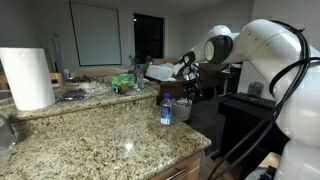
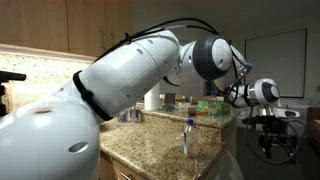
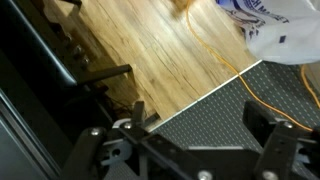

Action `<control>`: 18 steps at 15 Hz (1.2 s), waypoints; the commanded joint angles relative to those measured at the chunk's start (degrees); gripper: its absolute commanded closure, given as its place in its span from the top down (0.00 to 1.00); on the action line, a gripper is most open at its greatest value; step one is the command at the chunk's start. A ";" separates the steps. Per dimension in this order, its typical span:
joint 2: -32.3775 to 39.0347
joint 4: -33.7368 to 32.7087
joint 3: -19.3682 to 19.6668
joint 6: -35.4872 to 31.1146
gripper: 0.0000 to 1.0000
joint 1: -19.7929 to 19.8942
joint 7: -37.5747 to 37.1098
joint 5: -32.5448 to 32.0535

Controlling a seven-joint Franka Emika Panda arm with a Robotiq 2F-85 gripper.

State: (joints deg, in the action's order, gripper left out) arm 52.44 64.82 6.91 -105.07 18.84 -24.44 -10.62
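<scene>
**A:** hand status?

**B:** Hand (image 1: 183, 70) is open. The wrist view shows the fingers (image 3: 285, 148) spread wide with nothing between them, and it isn't touching anything.

**A:** where is it vs the counter?

**B:** Off the counter (image 1: 110, 145), out past its edge and a bit above counter height. The wrist view looks down on wood floor (image 3: 150, 50), not stone. A grey mat (image 3: 220, 115) lies under the hand, a yellow cable (image 3: 222, 62) runs across the floor, and a white-and-blue bag (image 3: 275, 25) sits in the corner of that view.

**A:** nearest thing?

**B:** The bottle (image 1: 166, 110): clear plastic, blue label, cap on. It stands upright on the counter close to the edge the hand hangs beyond. Hand and bottle are near each other but apart, with the fingers about level with the bottle.

**A:** anything else on the counter?

**B:** A paper towel roll (image 1: 25, 75), upright at the counter's end farthest from the hand and well apart from the bottle. There's also clutter along the counter's back edge, including something green (image 1: 122, 80) that's too small to identify. The stone right around the bottle carries nothing else.

**A:** arm pose?

**B:** In an exterior view the arm reaches across above the counter, with the wrist out beyond its edge.
</scene>
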 commanded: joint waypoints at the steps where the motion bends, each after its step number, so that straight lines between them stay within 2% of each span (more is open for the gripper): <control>1: -12.26 13.51 -0.98 -11.08 1.00 -0.98 3.76 -1.80; 4: -19.81 20.26 -2.00 -15.25 1.00 -1.23 6.61 -0.70; 5: -21.94 22.34 0.60 -15.47 1.00 -3.40 8.80 1.72; 7: -22.46 20.81 1.74 -10.55 1.00 -5.24 8.37 1.12; 8: -18.99 16.79 2.28 -11.69 1.00 -4.95 7.48 1.76; 12: -20.99 18.56 2.84 -10.43 1.00 -6.35 7.28 1.38; 18: -28.35 22.54 -1.04 -16.83 1.00 -6.88 17.52 7.02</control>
State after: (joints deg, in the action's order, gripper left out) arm 30.09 83.65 7.19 -119.42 12.00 -13.35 -7.30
